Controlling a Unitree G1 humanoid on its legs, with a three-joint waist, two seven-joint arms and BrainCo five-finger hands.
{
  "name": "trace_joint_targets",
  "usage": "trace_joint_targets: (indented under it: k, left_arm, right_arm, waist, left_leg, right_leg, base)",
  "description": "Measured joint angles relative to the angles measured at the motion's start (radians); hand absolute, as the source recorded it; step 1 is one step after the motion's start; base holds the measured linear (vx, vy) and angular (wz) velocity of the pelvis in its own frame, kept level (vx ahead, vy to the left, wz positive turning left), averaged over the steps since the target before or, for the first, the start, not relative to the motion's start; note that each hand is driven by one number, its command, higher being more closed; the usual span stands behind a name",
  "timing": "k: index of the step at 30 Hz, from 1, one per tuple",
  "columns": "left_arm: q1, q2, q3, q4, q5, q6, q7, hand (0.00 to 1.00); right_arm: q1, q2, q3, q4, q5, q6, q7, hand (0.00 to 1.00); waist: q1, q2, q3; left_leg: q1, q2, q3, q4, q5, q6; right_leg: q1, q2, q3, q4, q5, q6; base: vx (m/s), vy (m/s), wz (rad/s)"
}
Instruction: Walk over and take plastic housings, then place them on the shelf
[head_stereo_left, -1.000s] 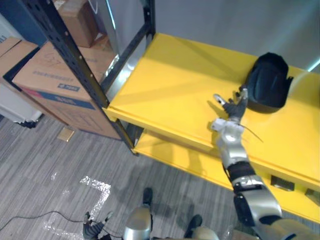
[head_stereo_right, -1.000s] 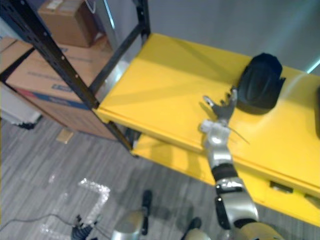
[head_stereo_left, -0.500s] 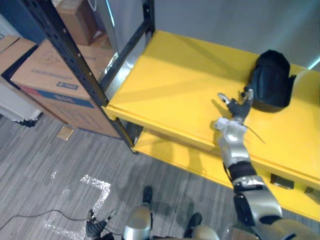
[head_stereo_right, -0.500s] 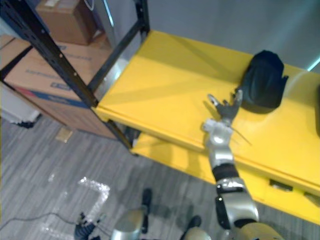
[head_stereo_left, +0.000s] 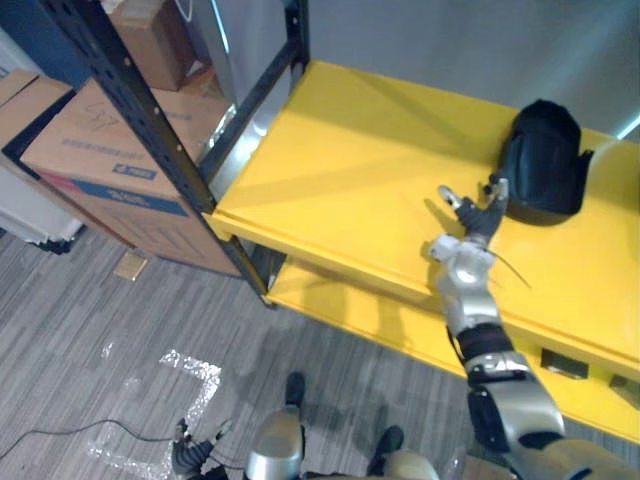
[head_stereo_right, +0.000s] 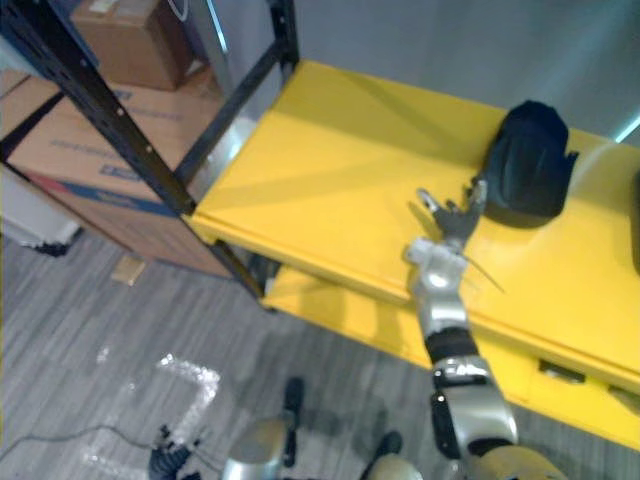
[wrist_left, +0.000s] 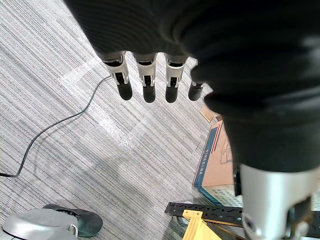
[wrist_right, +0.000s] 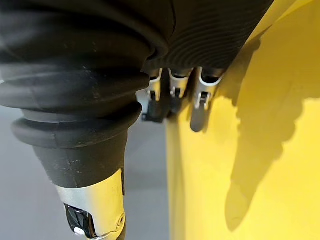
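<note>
A black plastic housing (head_stereo_left: 545, 160) lies on the top yellow shelf (head_stereo_left: 350, 170), towards its back right. My right hand (head_stereo_left: 478, 213) hovers over the shelf just left of the housing, open with its fingers and thumb spread. Its fingertips reach the housing's left edge; I cannot tell whether they touch it. In the right wrist view the straight fingers (wrist_right: 200, 102) hang over the yellow shelf board (wrist_right: 260, 150). My left hand (head_stereo_left: 190, 457) hangs low beside me over the grey carpet, open and holding nothing, its fingers (wrist_left: 145, 85) straight.
A black shelf upright (head_stereo_left: 150, 130) stands at the shelf's left front corner, with cardboard boxes (head_stereo_left: 100, 150) behind it. A lower yellow shelf (head_stereo_left: 400, 330) carries a small dark part (head_stereo_left: 565, 366). Another dark thing (head_stereo_right: 636, 225) shows at the top shelf's right edge.
Over the last second my right hand has edged slightly to the right, closer to the housing. Nothing has moved in the last half second.
</note>
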Motion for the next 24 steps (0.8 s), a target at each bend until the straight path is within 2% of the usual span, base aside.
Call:
trace_joint_targets:
  k: [8,12,16,20,22,24]
  left_arm:
    - [0.000,0.000,0.001,0.001,0.003,0.005,-0.001,0.00]
    - [0.004,0.000,0.015,0.001,0.003,0.005,-0.001,0.00]
    - [0.022,0.001,0.047,0.003,0.010,0.007,0.004,0.00]
    - [0.037,0.001,0.051,0.005,0.010,0.000,0.005,0.00]
    - [0.047,0.002,0.057,0.021,0.011,-0.003,0.005,0.00]
    - [0.047,0.001,0.066,0.037,0.010,-0.004,0.005,0.00]
  right_arm:
    - [0.077,0.009,0.006,-0.085,-0.069,0.003,0.066,0.00]
    - [0.221,0.011,0.110,-0.344,-0.124,0.001,0.134,0.00]
    - [0.349,0.027,0.123,-0.496,-0.179,0.013,0.105,0.00]
    - [0.449,0.024,0.034,-0.566,-0.187,0.015,0.082,0.00]
    - [0.500,0.015,0.011,-0.595,-0.186,0.015,0.082,0.00]
    - [0.533,0.013,-0.001,-0.615,-0.186,0.028,0.074,0.00]
  waist:
    - [0.000,-0.008,-0.004]
    - [-0.007,-0.026,-0.009]
    - [-0.021,-0.070,-0.036]
    - [-0.038,-0.090,-0.050]
    - [-0.065,-0.096,-0.062]
    - [-0.077,-0.097,-0.066]
  left_leg:
    - [0.001,0.000,0.001,0.000,-0.001,0.000]
    - [0.003,0.002,0.007,0.000,-0.007,-0.001]
    - [0.019,0.004,0.036,0.000,-0.021,-0.004]
    - [0.033,0.003,0.057,-0.001,-0.031,-0.002]
    - [0.033,0.003,0.061,-0.001,-0.036,-0.004]
    - [0.034,0.006,0.073,-0.001,-0.041,-0.008]
  right_leg:
    - [0.001,0.000,0.001,0.000,0.000,0.000]
    - [0.001,0.000,0.006,-0.001,-0.001,0.001]
    - [-0.001,0.000,0.034,-0.001,-0.001,0.001]
    - [-0.002,0.001,0.057,0.000,-0.003,0.001]
    - [-0.003,0.000,0.061,0.000,-0.008,0.000]
    - [-0.011,0.002,0.073,0.000,-0.010,-0.003]
  base:
    - [0.00,0.000,0.00]
    - [0.00,0.000,-0.02]
    - [0.01,0.001,-0.16]
    - [0.02,-0.001,-0.19]
    - [0.01,0.007,-0.08]
    - [0.00,0.006,-0.15]
